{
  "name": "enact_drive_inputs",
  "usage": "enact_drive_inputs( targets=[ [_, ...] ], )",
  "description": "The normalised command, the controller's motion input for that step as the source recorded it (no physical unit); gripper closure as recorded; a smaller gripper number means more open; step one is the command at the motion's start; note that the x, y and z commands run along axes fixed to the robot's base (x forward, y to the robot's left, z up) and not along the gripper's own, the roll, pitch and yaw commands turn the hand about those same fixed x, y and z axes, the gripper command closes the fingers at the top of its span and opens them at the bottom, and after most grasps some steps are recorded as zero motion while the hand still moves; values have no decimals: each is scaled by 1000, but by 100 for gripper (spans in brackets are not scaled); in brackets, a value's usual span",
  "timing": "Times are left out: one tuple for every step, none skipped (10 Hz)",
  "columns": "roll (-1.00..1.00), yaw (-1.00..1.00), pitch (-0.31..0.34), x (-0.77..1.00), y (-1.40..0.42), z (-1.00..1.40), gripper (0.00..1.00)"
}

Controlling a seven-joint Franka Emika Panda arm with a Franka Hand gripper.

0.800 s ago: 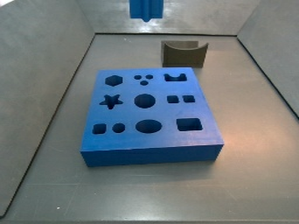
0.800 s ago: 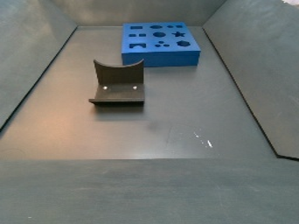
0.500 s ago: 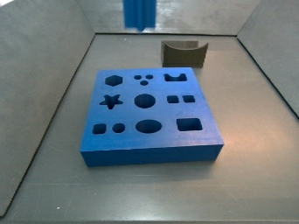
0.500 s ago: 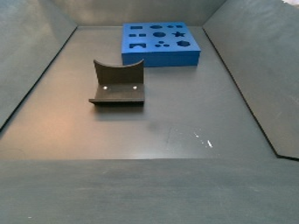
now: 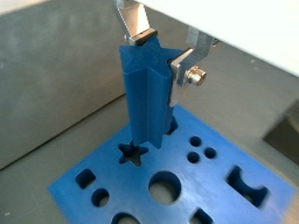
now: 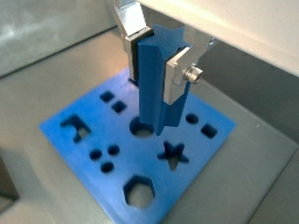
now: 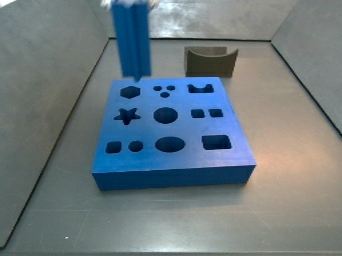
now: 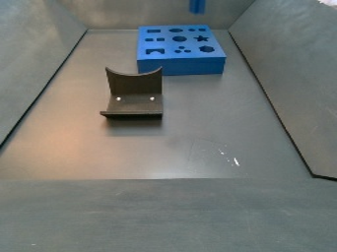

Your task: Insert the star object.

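The star object (image 5: 146, 96), a tall bright-blue ridged peg, hangs upright in my gripper (image 5: 162, 57), which is shut on its upper end; both wrist views show this (image 6: 158, 54). The peg (image 6: 156, 92) hovers above the wide blue block (image 5: 111, 188) with shaped holes. Its lower tip is close above the block's top, near the star-shaped hole (image 5: 132, 155). In a side view the peg (image 7: 134, 40) hangs over the block's (image 7: 167, 165) far left edge, beyond the star hole (image 7: 127, 115). Only its tip (image 8: 198, 5) shows in a side view.
A dark grey curved piece (image 7: 211, 60) stands on the floor beyond the block; it also shows in a side view (image 8: 132, 94). Grey walls enclose the floor on the sides and back. The block (image 8: 180, 49) lies near the far wall.
The peg has come down and moved left in a side view, from just below the top edge to hanging low over the block's far left part.
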Motion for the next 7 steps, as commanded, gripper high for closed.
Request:
enact_drive_inputs(
  targets=[
    [313, 286, -79, -406, 60, -751, 100],
    [314, 306, -94, -423, 17, -737, 100],
    [309, 211, -116, -400, -63, -726, 100],
    [249, 151, -134, -429, -74, -643, 100],
    [221, 183, -113, -294, -106, -603, 100],
    [166, 220, -53, 0, -114, -657, 100],
    [77, 123, -76, 46, -183, -720, 100]
  ],
)
